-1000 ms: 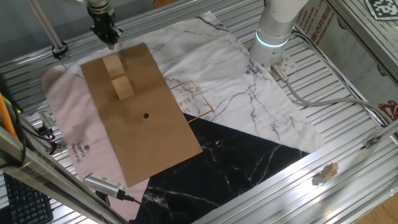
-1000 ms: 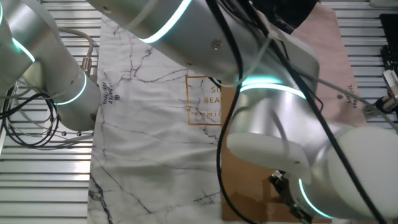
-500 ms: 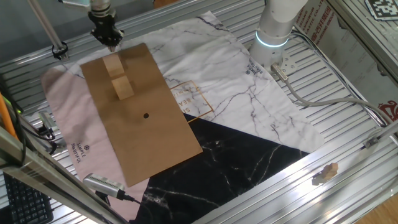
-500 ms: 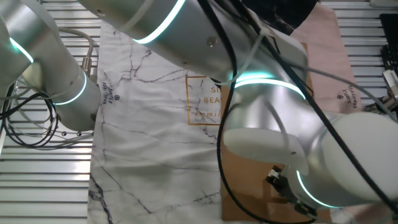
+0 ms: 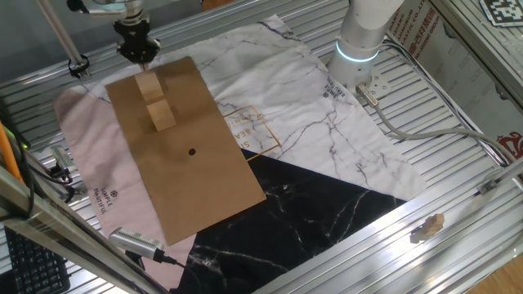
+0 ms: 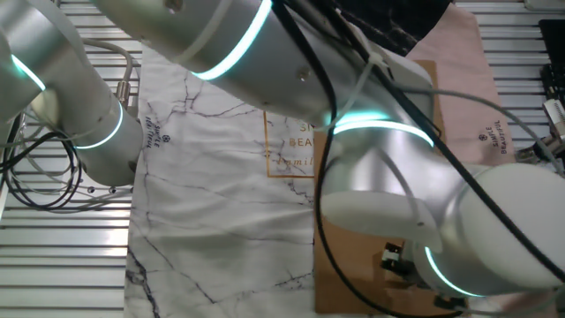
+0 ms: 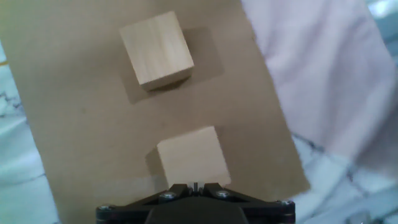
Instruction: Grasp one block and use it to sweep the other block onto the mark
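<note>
Two pale wooden blocks lie on a brown cardboard sheet [image 5: 188,155]. One block [image 5: 148,86] lies near the sheet's far end and the other block [image 5: 161,114] just in front of it. The mark [image 5: 192,151] is a small black dot farther down the sheet. My gripper [image 5: 139,54] hangs above the far end, just behind the first block. In the hand view the gripper [image 7: 196,185] is shut and empty, with the near block [image 7: 191,155] just past its tips and the second block [image 7: 157,48] beyond. The mark is out of the hand view.
The cardboard lies on marble-print cloths [image 5: 310,106] with an orange square outline [image 5: 260,131] beside it and a pink cloth [image 5: 90,171] on the other side. In the other fixed view the arm [image 6: 380,177] hides most of the cardboard [image 6: 344,265].
The gripper has drifted slightly left and forward, toward the far block. The blocks have not moved.
</note>
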You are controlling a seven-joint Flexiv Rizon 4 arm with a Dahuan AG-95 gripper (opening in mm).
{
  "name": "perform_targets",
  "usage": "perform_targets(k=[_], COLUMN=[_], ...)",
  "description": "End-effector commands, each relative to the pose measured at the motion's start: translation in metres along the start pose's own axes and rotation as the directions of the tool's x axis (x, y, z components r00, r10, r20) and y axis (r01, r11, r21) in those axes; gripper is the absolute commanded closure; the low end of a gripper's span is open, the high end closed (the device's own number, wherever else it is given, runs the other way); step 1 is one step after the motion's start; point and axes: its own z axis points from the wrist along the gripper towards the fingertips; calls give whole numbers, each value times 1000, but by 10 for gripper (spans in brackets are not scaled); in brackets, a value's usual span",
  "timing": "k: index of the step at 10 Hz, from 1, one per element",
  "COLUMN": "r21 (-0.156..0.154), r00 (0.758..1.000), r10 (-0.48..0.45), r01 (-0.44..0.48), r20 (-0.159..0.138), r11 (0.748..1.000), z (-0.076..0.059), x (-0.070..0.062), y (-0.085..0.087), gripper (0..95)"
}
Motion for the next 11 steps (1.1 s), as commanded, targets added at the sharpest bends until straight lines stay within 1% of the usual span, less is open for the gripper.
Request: perform_targets(k=[1,2,5,7,11], r21=[2,2,3,3,-5], r00=[999,999,998,995,996], r10=[-39,-45,-62,-97,-94], r01=[39,45,62,96,94], r20=[-3,-1,6,20,11], r11=[999,999,998,995,996], z=[-2,-3,-3,-1,5], x=[-9,-12,-15,-18,-23], y=[-3,-4,-6,-9,-9], gripper=[950,950,950,950,950])
